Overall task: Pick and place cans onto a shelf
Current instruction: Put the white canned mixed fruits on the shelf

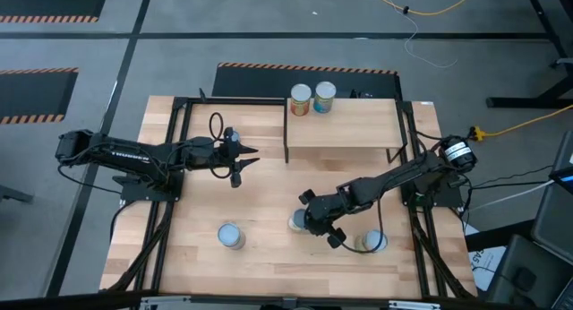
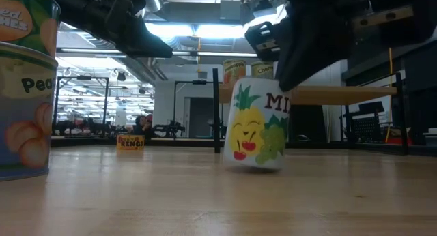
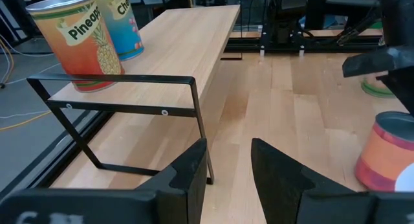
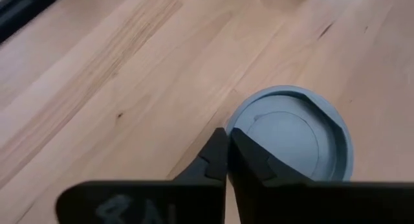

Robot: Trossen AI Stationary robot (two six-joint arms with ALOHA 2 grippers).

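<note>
Two cans (image 1: 301, 99) (image 1: 324, 97) stand on the wood shelf's top board (image 1: 345, 131); they also show in the left wrist view (image 3: 77, 39) (image 3: 123, 23). My right gripper (image 1: 309, 222) is shut at the top rim of a pineapple-and-grape can (image 2: 258, 123) on the tabletop, which leans a little. Its grey top (image 4: 291, 133) shows in the right wrist view. My left gripper (image 1: 243, 159) hovers open and empty beside the shelf's left end (image 3: 194, 81). My right gripper meets the can at the edge of its round top (image 4: 238, 123), with its shut fingertips (image 4: 249, 156) slanting down from above. In the low view the can is tipped slightly, its top leaning sideways and one side of its base (image 2: 229, 162) a little raised off the table.
A peach can (image 1: 231, 236) stands near the table's front, close to the low camera (image 2: 20, 93). Another can (image 1: 370, 243) stands at the front right, beside my right arm. Black frame rails (image 1: 170, 167) run along both table sides.
</note>
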